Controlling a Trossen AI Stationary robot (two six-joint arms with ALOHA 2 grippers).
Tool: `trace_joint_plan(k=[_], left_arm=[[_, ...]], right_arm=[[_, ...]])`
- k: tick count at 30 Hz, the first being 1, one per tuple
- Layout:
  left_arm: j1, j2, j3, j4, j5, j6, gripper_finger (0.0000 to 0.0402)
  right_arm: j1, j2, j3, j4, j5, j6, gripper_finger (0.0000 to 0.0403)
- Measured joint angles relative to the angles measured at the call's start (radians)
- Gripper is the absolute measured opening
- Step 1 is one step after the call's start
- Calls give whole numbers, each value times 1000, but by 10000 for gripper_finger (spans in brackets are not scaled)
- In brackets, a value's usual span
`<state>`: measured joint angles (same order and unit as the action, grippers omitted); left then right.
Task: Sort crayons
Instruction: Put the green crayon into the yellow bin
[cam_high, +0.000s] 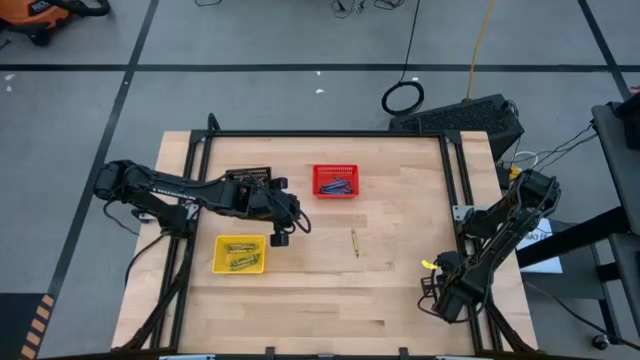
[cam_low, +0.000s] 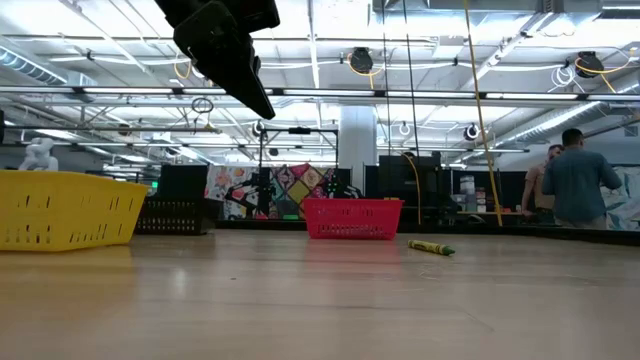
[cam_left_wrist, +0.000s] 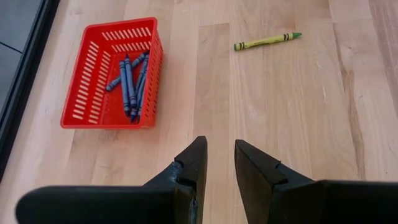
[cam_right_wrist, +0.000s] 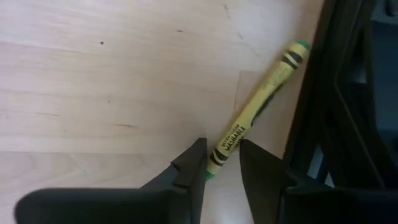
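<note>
A loose yellow-green crayon (cam_high: 354, 243) lies flat on the wood at mid-table; it also shows in the left wrist view (cam_left_wrist: 267, 41) and the low view (cam_low: 430, 246). My left gripper (cam_high: 280, 238) hangs high above the table beside the yellow basket (cam_high: 240, 255), empty, its fingers a narrow gap apart (cam_left_wrist: 221, 155). A second yellow-green crayon (cam_right_wrist: 255, 112) lies by the table's right rail. My right gripper (cam_right_wrist: 222, 158) is low over it, narrowly open, its fingertips on either side of the crayon's near end; no touch shows. Blue crayons (cam_left_wrist: 130, 81) lie in the red basket (cam_high: 335, 181).
The yellow basket holds yellow-green crayons (cam_high: 240, 258). A black basket (cam_high: 250, 177) stands at the back left, partly under my left arm. A dark metal frame rail (cam_right_wrist: 323, 93) runs along the table's right edge, right beside the second crayon. People stand in the room beyond (cam_low: 570, 180).
</note>
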<state>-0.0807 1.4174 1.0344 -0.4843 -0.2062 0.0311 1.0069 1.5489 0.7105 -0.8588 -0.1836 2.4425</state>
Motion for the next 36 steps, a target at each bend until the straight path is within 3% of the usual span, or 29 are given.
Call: trace_joint_plan(k=[11,19,27,36], left_arm=[[0,0,0,5,0,1,81],[0,0,0,4,0,1,81],[0,0,0,-16,0,0,81],[0,0,0,-16,-3,-26,81]], right_arm=[[-7,-1,-8,25,-12,-32,10],[-7,-4,-5,27,-17,-50,3],[-4,-51,67,-58,66,-77,1],[-5,-134,98,-73,272,-106,0]])
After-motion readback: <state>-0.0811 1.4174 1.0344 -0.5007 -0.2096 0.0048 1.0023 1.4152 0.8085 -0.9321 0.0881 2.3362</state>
